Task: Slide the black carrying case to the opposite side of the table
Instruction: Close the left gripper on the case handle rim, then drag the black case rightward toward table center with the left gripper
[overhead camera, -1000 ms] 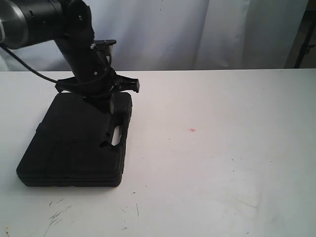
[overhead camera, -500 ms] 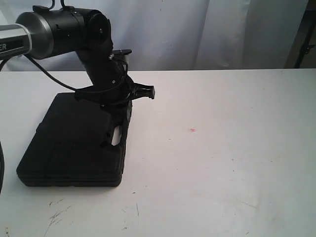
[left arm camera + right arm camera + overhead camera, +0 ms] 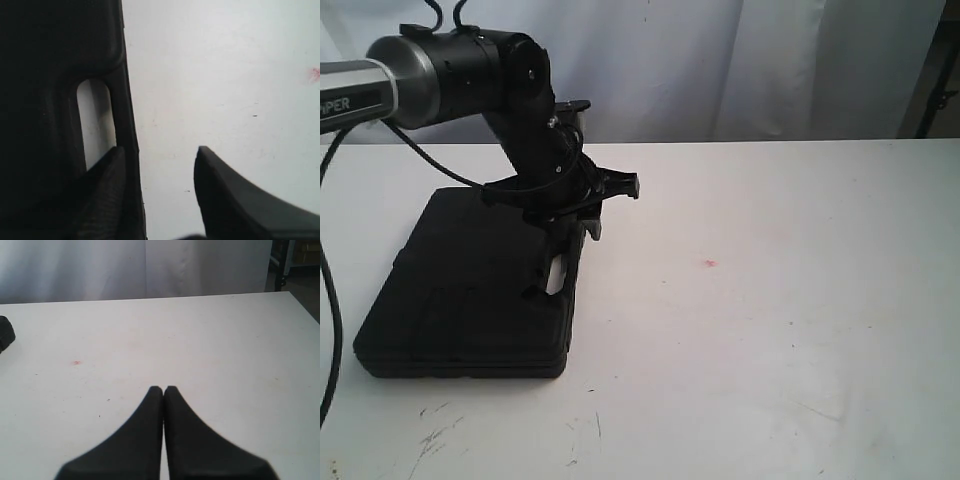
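Scratched white table (image 3: pixel 770 340), dark scuffs (image 3: pixel 432 436) at its near left; the black carrying case (image 3: pixel 470 290) lies flat on the left side.
The case is matte moulded plastic with rounded corners and a handle slot (image 3: pixel 95 120) along its right edge. The left gripper (image 3: pixel 159 149) is spread, one finger over that slot and the other over bare table; it has edged slightly right since a second ago, while the case has not moved. The right gripper (image 3: pixel 163 392) is pressed together above the table. A pale curtain (image 3: pixel 720 70) hangs beyond.

Soft, even light; wrist views mostly sharp
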Controlling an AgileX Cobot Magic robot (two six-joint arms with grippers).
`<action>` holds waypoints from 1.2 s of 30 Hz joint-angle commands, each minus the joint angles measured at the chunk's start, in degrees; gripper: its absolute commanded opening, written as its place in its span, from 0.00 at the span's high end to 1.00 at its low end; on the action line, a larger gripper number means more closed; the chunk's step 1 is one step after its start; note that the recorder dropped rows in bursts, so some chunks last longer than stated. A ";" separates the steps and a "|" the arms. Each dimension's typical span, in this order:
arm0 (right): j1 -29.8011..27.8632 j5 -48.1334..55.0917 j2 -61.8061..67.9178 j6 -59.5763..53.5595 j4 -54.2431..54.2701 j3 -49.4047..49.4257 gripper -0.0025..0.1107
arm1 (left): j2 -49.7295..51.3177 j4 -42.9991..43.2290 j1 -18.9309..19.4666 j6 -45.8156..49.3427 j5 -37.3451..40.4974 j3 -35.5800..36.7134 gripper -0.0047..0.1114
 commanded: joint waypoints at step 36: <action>-0.29 -0.11 -0.29 -0.01 0.08 0.19 0.98 | 7.43 2.64 0.17 -6.96 -3.03 -0.25 0.92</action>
